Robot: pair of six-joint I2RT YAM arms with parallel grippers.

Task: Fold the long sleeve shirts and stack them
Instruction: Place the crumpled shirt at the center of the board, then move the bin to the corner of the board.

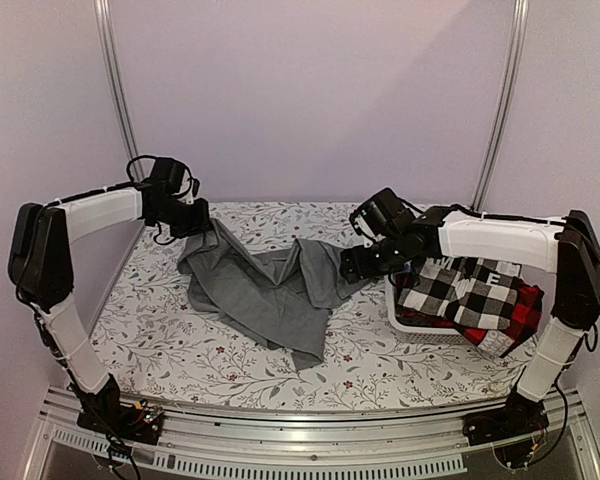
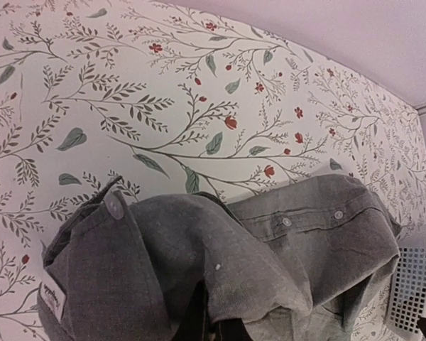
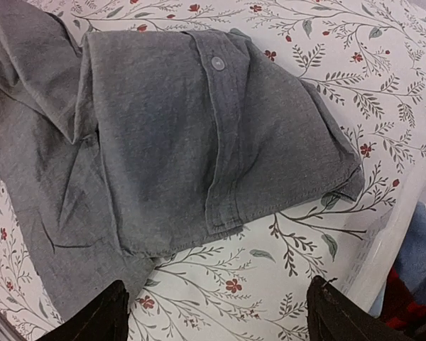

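Task status: early, nothing folded, no stack begun.

My left pincer [image 1: 188,220] is clamped, as far as I can judge, on an edge of the grey shirt [image 1: 270,295]. The cloth rises from the surface [image 1: 180,350] to meet it. The wrist view shows fabric bunched under the lens and hides the jaws.

The grey shirt lies crumpled mid-surface. It is a soft matte weave, deeply creased, with a stitched placket, a pale button [image 3: 217,63] and a small white label [image 2: 51,302].

My right pincer [image 1: 352,268] hovers at the shirt's right edge, its fingers [image 3: 99,316] spread wide and holding nothing.

Far right is a white lattice-walled basket [image 1: 400,318]. It holds the black-and-white checked shirt [image 1: 460,295] heaped over the red-and-black checked shirt [image 1: 523,308]. Both are unfolded.

Outstanding: flatten, fold and stack all three.
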